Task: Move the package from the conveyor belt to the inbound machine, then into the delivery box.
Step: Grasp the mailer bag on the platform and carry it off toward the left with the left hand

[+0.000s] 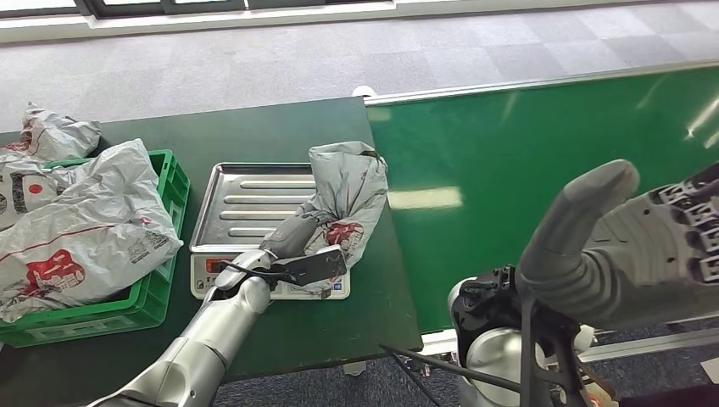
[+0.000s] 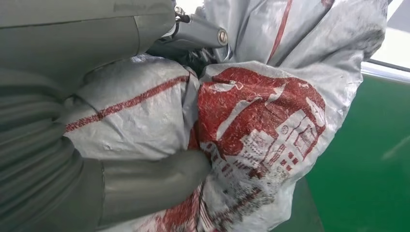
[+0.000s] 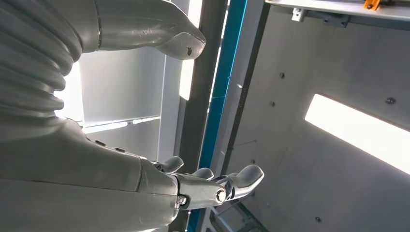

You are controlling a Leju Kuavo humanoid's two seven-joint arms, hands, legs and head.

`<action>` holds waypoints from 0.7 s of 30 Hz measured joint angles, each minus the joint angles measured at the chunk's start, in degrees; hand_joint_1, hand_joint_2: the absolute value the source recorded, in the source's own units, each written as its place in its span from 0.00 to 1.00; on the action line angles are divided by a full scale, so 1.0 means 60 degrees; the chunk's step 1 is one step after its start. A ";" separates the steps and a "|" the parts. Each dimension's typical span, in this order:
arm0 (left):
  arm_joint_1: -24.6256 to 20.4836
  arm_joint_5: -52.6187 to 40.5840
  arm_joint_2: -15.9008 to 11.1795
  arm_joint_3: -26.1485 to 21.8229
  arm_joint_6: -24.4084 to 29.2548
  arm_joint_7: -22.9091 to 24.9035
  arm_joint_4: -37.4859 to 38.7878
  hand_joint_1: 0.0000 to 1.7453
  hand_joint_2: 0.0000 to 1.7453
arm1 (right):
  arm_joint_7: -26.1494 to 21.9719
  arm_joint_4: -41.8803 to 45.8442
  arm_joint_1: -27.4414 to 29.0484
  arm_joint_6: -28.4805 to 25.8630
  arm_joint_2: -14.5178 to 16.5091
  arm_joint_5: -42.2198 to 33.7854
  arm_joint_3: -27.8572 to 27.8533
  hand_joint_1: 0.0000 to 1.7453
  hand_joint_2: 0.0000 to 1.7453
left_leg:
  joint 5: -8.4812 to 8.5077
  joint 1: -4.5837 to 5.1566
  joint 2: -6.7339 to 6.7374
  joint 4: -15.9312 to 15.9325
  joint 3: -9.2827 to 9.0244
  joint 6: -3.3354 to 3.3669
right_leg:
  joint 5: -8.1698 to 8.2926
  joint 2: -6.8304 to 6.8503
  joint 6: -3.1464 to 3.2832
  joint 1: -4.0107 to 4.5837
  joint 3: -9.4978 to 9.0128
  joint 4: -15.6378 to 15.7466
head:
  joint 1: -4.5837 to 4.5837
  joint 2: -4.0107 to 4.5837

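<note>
One package (image 1: pixel 343 199) gripped by left robot hand (image 1: pixel 292 242), draped on inbound machine tray (image 1: pixel 242 203) for weighing | right robot hand (image 3: pixel 212 186) raised, fingers spread, empty | delivery box (image 1: pixel 165 182) beside.

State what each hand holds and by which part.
Left hand grips the grey package by its left side, over the scale tray. Right hand holds nothing.

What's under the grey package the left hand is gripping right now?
Its left part overlaps the scale's ribbed metal tray; the rest of the grey package covers the dark table. The left hand grips its left side. Actual contact underneath is hidden.
</note>
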State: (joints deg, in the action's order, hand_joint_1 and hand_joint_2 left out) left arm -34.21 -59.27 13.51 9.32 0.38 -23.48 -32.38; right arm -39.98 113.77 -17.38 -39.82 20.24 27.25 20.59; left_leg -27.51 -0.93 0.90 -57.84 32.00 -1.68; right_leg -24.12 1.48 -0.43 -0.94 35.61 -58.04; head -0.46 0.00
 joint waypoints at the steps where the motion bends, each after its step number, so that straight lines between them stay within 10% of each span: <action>1: -0.0013 0.0037 0.0000 0.0002 -0.0029 -0.0015 0.0002 1.00 1.00 | 0.0000 -0.0014 0.0002 0.0000 0.0000 0.0009 0.0000 0.00 1.00 | 0.0000 0.0000 0.0000 0.0000 -0.0001 0.0000 | 0.0000 -0.0001 0.0000 0.0000 0.0000 0.0000 | 0.0000 0.0000; 21: -0.0044 0.0319 -0.0004 0.0003 -0.0070 -0.0141 0.0023 1.00 1.00 | 0.0000 -0.0057 0.0022 0.0000 0.0000 0.0030 0.0000 0.00 1.00 | -0.0001 0.0000 0.0000 0.0000 0.0002 -0.0001 | -0.0001 -0.0004 0.0000 0.0001 0.0008 0.0000 | 0.0000 0.0000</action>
State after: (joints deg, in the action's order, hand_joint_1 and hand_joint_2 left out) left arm -34.47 -57.35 13.49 9.33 -0.04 -24.33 -32.24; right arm -39.98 113.43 -17.25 -39.82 20.24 27.43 20.60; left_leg -27.52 -0.93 0.91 -57.84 32.01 -1.69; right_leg -24.13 1.45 -0.43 -0.93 35.66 -58.04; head -0.46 0.00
